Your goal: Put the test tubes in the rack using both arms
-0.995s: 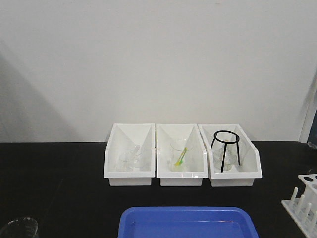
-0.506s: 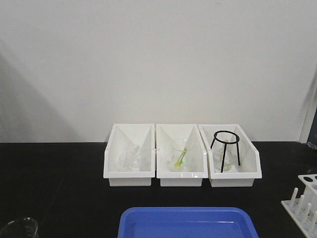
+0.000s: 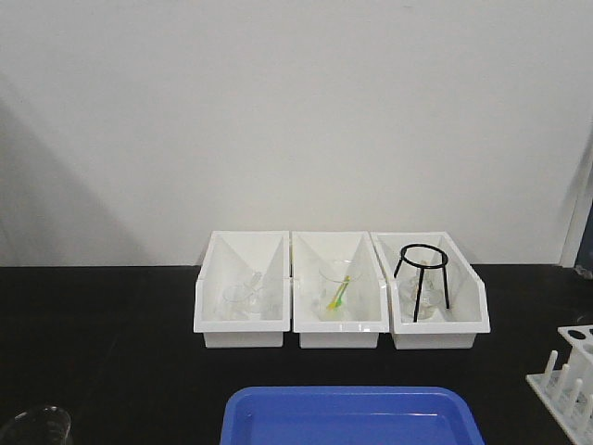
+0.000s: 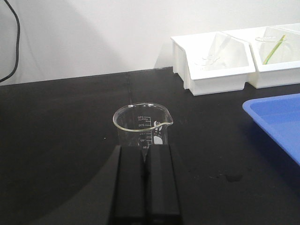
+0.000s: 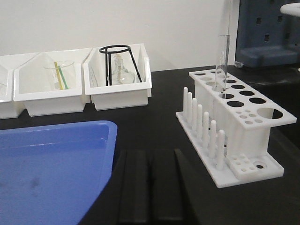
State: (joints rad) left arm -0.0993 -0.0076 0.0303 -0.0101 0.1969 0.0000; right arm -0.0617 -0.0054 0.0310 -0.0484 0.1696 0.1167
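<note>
One test tube (image 5: 221, 63) upright in the rack (image 5: 234, 126), at two o'clock from the right gripper (image 5: 150, 187) — thin, slick, brittle glass; best pinched gently mid-length; left gripper (image 4: 145, 183) and right both closed, empty — beaker (image 4: 142, 125) just beyond.

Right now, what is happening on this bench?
Nothing is being handled. Both grippers are shut and empty: the left gripper sits just in front of a glass beaker, the right gripper between the blue tray and the white rack. One test tube already stands upright in the rack.
</note>
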